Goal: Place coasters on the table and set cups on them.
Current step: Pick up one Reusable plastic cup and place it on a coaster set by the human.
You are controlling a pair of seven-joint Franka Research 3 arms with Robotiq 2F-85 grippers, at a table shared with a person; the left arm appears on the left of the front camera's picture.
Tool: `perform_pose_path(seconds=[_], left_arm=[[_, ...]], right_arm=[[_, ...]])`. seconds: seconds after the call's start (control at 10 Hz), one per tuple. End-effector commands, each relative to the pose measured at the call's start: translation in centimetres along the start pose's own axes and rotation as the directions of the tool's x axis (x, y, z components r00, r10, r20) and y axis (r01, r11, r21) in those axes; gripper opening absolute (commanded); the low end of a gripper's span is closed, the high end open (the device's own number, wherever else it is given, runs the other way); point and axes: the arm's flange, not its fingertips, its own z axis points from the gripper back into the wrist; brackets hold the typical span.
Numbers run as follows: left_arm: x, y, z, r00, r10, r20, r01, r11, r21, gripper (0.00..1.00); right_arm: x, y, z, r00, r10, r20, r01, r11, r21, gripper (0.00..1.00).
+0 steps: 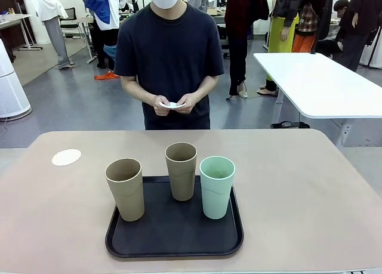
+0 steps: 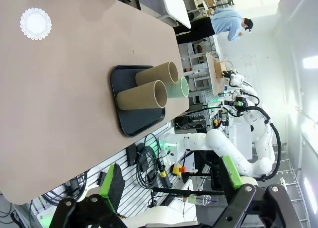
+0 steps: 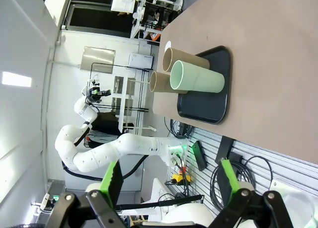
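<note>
On the black tray [image 1: 173, 241], which sits at my edge of the table [image 1: 298, 190], all three cups stand upright, straight on the tray floor.

- left tan cup [image 1: 125, 189]: at the tray's left side, toward its near half, base just inside the rim.
- rear tan cup [image 1: 181, 171]: at the middle of the tray's far edge.
- mint green cup [image 1: 216, 187]: on the tray's right half, just beside the rear tan cup. From the front I cannot tell whether the two touch.

One white scalloped coaster [image 1: 66, 157] lies flat on the bare table. It is well off to the left of the tray and a little beyond its far edge, with nothing on it.

Beyond the tray's far side a person stands at the opposite edge of the table. The person's hands [image 1: 187, 101] are brought together in front of the body. A second coaster [image 1: 172, 105] is pinched between them, up off the table.

My left fingers [image 2: 113, 181] are spread wide apart with nothing between them. They are held back from the tray, off its left end.

My right fingers [image 3: 111, 177] are likewise spread wide and empty, back from the tray, off its right end.

Neither pair touches the tray, a cup or a coaster.
</note>
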Motion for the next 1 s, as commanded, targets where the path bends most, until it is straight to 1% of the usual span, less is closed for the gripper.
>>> perform_pose_path(seconds=[0.0, 0.2, 0.3, 0.4, 0.5, 0.6, 0.7, 0.8, 0.9], left_arm=[[0.2, -0.3, 0.1, 1.0, 0.007, 0.013, -0.007, 1.0, -0.01, 1.0], [0.0, 0.0, 0.0, 1.0, 0.0, 0.0, 0.0, 1.0, 0.0, 1.0], [1.2, -2.7, -3.0, 0.991, -0.108, -0.084, 0.122, 0.975, 0.187, 1.0], [1.3, -4.2, -5.7, 0.947, -0.256, -0.192, 0.308, 0.891, 0.333, 1.0], [1.8, -5.4, -9.2, 0.873, -0.363, -0.326, 0.484, 0.72, 0.497, 1.0], [2.9, -5.3, -12.8, 0.776, -0.421, -0.47, 0.631, 0.492, 0.6, 1.0], [2.4, -3.8, -15.6, 0.655, -0.405, -0.638, 0.738, 0.163, 0.655, 1.0], [1.5, -2.8, -18.4, 0.559, -0.407, -0.722, 0.785, -0.021, 0.619, 1.0], [1.1, -3.0, -20.4, 0.486, -0.417, -0.768, 0.806, -0.127, 0.578, 1.0]], right_arm=[[0.1, -0.1, 0.1, 1.0, 0.018, 0.005, -0.018, 1.0, 0.017, 1.0], [0.1, -0.1, 0.1, 1.0, 0.018, 0.005, -0.018, 1.0, 0.017, 1.0], [0.1, -0.1, 0.1, 1.0, 0.018, 0.005, -0.018, 1.0, 0.017, 1.0], [0.1, -0.1, 0.1, 1.0, 0.018, 0.005, -0.018, 1.0, 0.017, 1.0], [0.1, -0.1, 0.1, 1.0, 0.018, 0.005, -0.018, 1.0, 0.017, 1.0], [0.1, -0.1, 0.1, 1.0, 0.018, 0.005, -0.018, 1.0, 0.017, 1.0], [0.1, -0.1, 0.1, 1.0, 0.018, 0.005, -0.018, 1.0, 0.017, 1.0], [0.1, -0.1, 0.1, 1.0, 0.018, 0.005, -0.018, 1.0, 0.017, 1.0], [0.1, -0.1, 0.1, 1.0, 0.018, 0.005, -0.018, 1.0, 0.017, 1.0]])
